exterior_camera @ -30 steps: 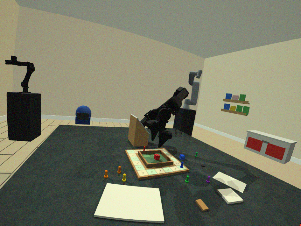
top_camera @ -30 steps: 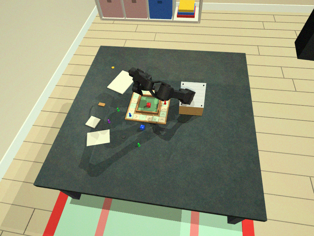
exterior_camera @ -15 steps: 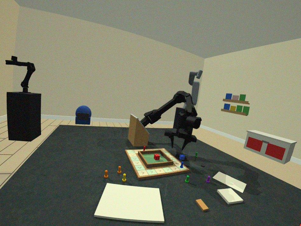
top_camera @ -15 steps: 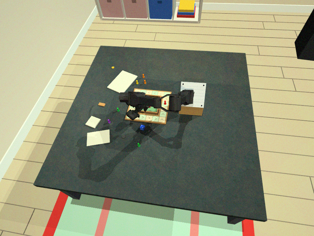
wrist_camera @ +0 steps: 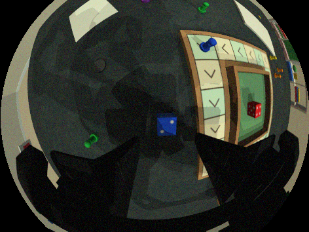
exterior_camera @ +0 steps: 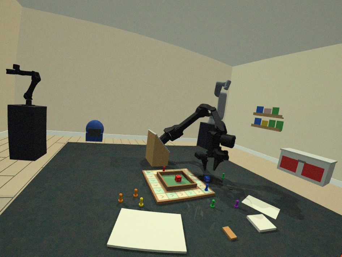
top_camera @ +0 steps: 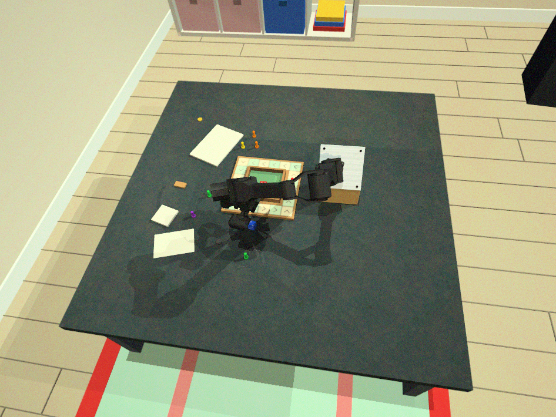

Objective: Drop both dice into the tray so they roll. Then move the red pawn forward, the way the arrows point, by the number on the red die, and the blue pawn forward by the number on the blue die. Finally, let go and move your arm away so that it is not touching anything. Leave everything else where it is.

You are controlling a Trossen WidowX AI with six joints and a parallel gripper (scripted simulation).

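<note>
My gripper [exterior_camera: 209,169] [wrist_camera: 168,139] is open and empty, pointing down just above the blue die [top_camera: 252,225] [exterior_camera: 207,178] [wrist_camera: 167,126]. That die lies on the table beside the board, two pips showing in the wrist view. The red die [top_camera: 263,182] [exterior_camera: 178,178] [wrist_camera: 254,109] lies inside the brown-walled tray [exterior_camera: 180,187] [wrist_camera: 232,98]; its upper face seems to show four pips. The blue pawn [exterior_camera: 206,187] [wrist_camera: 205,46] stands on a corner square of the board [exterior_camera: 172,195] [wrist_camera: 207,79]. The red pawn [top_camera: 292,178] [exterior_camera: 163,168] stands on the board's side near the arm's base.
A green pawn [top_camera: 245,255] [exterior_camera: 223,175] [wrist_camera: 91,141] stands near the blue die; another green pawn [exterior_camera: 212,203] [wrist_camera: 203,7] and a purple pawn [top_camera: 193,214] [exterior_camera: 236,203] stand past the blue pawn's corner. Orange pawns, a yellow pawn [exterior_camera: 141,201] and white slabs lie around. A wedge-shaped box [exterior_camera: 156,152] stands behind the board.
</note>
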